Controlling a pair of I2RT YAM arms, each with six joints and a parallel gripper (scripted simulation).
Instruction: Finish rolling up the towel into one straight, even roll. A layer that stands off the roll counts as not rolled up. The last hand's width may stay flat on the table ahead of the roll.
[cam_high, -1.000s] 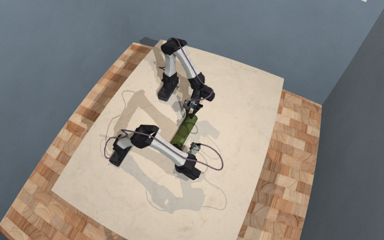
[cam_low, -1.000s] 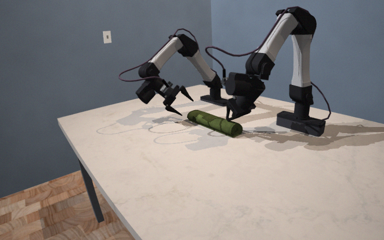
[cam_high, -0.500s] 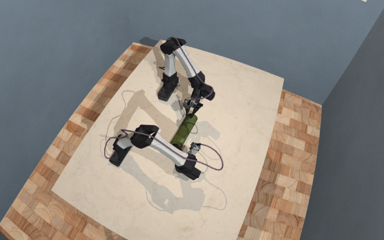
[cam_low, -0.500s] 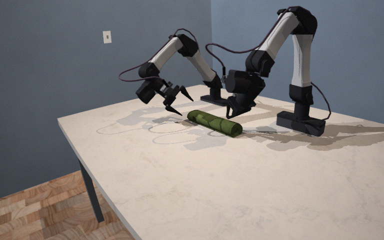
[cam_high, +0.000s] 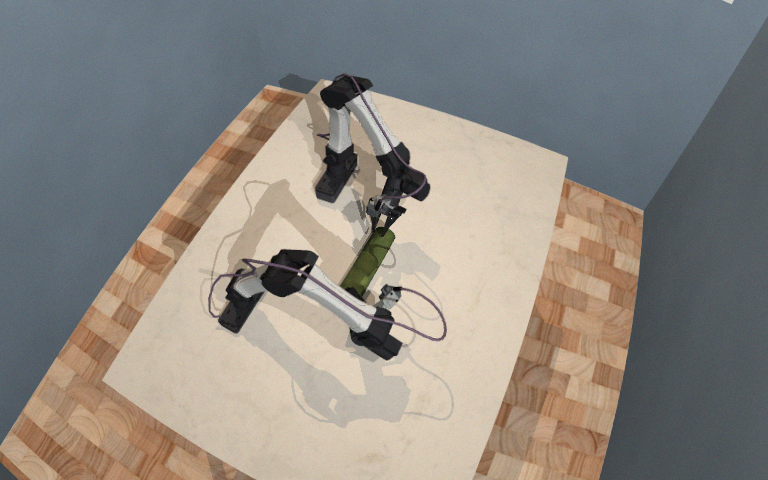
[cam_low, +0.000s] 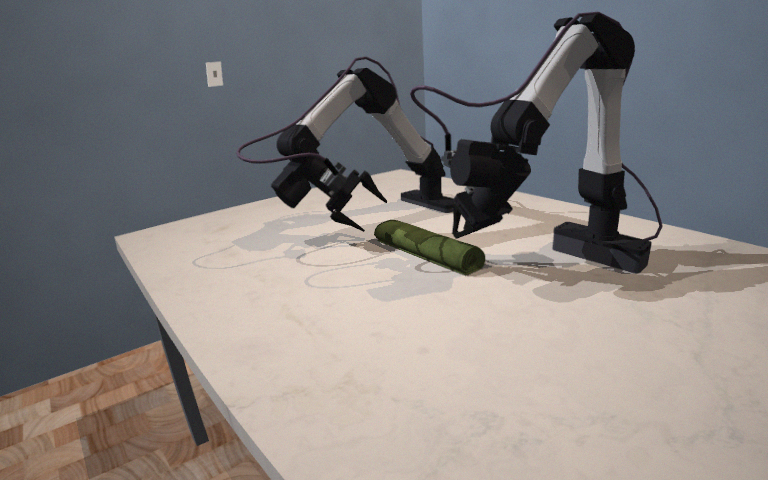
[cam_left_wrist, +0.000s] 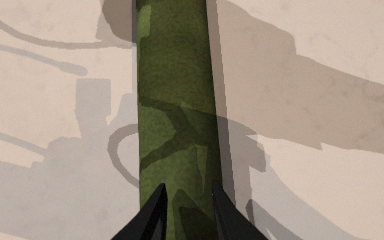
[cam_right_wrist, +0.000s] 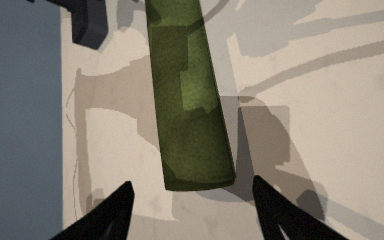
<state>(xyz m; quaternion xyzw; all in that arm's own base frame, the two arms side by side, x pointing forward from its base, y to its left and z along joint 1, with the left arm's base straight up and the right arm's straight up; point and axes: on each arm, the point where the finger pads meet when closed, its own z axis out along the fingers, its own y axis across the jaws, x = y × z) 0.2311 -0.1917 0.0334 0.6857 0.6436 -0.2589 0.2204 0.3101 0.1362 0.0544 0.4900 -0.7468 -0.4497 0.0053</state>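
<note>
Your pale table (cam_high: 481, 339) (cam_low: 424, 367) (cam_left_wrist: 325, 30) (cam_right_wrist: 340, 120) carries two arms, their bases at 11 o'clock (left) and 8 o'clock (right) of the towel roll in the top view. The green towel (cam_high: 367, 263) (cam_low: 428, 246) (cam_left_wrist: 175, 100) (cam_right_wrist: 192, 115) lies between your grippers, its length running from 1 to 7 o'clock there; it reads as a straight roll, with a thin lip low along its front in the exterior view. Your left gripper (cam_high: 378, 229) (cam_low: 457, 230) (cam_left_wrist: 189, 188) is at the 1 o'clock end, fingers narrowly parted, holding nothing. Your right gripper (cam_high: 359, 297) (cam_low: 374, 216) (cam_right_wrist: 192, 184) is near the 7 o'clock end, fingers wide, holding nothing. In the exterior view, a wall plate (cam_low: 214, 74) sits at 10 o'clock from the roll; any marking is too small to read.
</note>
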